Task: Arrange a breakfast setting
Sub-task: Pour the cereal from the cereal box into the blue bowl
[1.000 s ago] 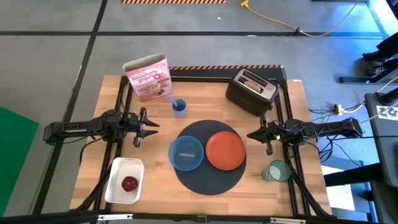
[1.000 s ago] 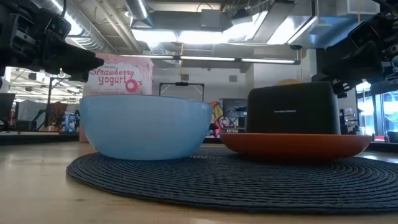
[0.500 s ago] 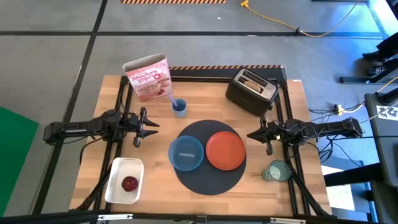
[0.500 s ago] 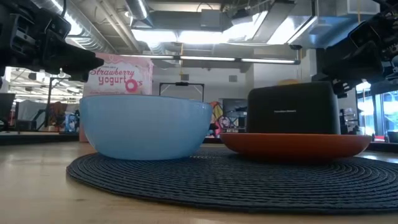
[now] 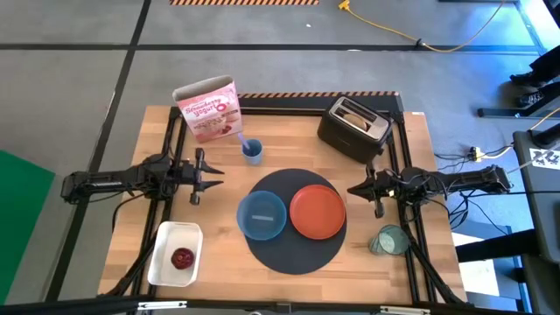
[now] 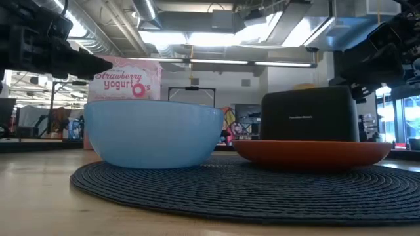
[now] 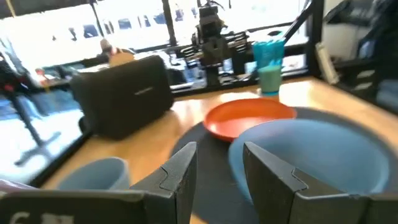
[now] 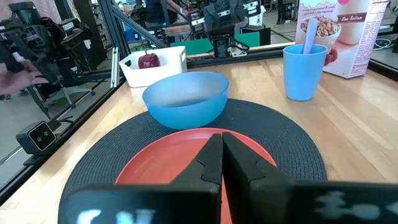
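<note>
1. Fingers (image 7: 177, 180) of your left gripper (image 5: 202, 176) stand apart with nothing between them; you'll find it hovering over bare table (image 5: 289, 144) at the left side, just beside the mat's left edge but not over it.
2. Your right gripper (image 5: 360, 190) has its fingers (image 8: 211, 163) pressed together, holding nothing. It hangs at the right edge of the large dark round mat (image 5: 293, 254), just beside the orange plate (image 5: 317, 212).
3. On the mat you have the blue bowl (image 5: 262, 214) on the left and the orange plate on the right, close side by side; whether they touch is hard to tell.
4. Beyond the left gripper, toward the table's far edge, the pink cereal box (image 5: 208, 109) leans tilted. Near it stands a small blue cup (image 5: 252, 151) with a pale handle sticking out of it; what that handle belongs to, you cannot tell.
5. At the near left corner sits the white rectangular tray (image 5: 163, 254), with the dark red fruit (image 5: 182, 258) lying in it, well apart from the mat.
6. Past the right gripper, at the far right, the black toaster (image 5: 353, 129) (image 5: 353, 111) stands with bread showing in its slots.
7. Near the table's right front, off the mat, the pale green cup (image 5: 388, 240) stands upright.
8. From your low view, the bowl and plate rest flat on the woven mat, the toaster behind the plate.
</note>
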You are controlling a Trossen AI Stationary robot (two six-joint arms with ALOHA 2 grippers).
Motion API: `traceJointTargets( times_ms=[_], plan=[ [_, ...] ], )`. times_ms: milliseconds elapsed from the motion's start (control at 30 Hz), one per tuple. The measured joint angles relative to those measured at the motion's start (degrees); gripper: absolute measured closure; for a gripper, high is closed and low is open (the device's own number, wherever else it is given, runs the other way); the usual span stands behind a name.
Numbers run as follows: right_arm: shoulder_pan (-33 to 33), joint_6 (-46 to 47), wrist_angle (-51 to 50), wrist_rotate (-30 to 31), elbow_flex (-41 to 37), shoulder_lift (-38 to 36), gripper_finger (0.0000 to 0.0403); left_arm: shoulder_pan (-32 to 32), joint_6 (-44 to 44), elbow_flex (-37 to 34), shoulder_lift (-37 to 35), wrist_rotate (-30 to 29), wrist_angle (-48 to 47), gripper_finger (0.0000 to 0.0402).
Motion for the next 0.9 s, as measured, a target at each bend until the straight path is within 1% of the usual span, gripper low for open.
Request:
traceJointTargets(
  times_ms=[100,233,300,367,400,467,600,667,767,833,867,900],
  plan=[
    [0.00,-0.05,0.28,1.57,0.00,0.00,0.0403,-0.02,2.36,0.02,0.00,-2.55,0.02,0.0276],
    [0.00,0.08,1.54,2.16,0.00,0.02,0.0403,0.00,2.32,0.00,0.01,-8.75,0.36,0.0276],
    [0.00,0.46,2.84,2.23,0.00,0.00,0.0403,-0.01,-2.09,0.00,0.00,-9.89,0.99,0.0276],
    [0.00,0.48,3.68,2.21,0.00,0.02,0.0403,-0.02,-10.46,0.01,0.00,-9.96,1.02,0.0276],
    [0.00,0.30,4.82,2.21,0.00,0.02,0.0403,0.00,-12.76,0.00,0.00,-9.95,1.27,0.0276],
    [0.00,0.15,7.08,1.95,0.00,-0.02,0.0403,0.00,-13.57,0.01,0.00,-9.07,1.54,0.0276],
    [0.00,-0.33,10.61,2.78,0.00,-0.02,0.0403,0.00,-13.60,0.01,0.00,-2.87,1.54,0.0276],
    [0.02,-2.90,13.21,7.58,0.00,0.07,0.0403,-0.02,-16.44,0.00,0.00,-0.47,1.73,0.0276],
    [0.00,-3.91,15.19,16.86,0.00,0.13,0.0403,0.00,-18.93,0.01,0.00,0.33,3.42,0.0276],
    [-0.02,-3.94,15.26,20.15,0.00,0.13,0.0401,0.00,-19.99,0.02,0.00,0.16,4.78,0.0276],
    [-0.02,-3.94,15.06,21.86,0.00,0.22,0.0398,-0.02,-19.27,0.01,0.02,-0.76,5.57,0.0276],
    [-0.02,-3.74,14.88,23.91,0.00,0.48,0.0394,-0.02,-17.66,0.01,0.02,-2.98,6.89,0.0276]
  ],
)
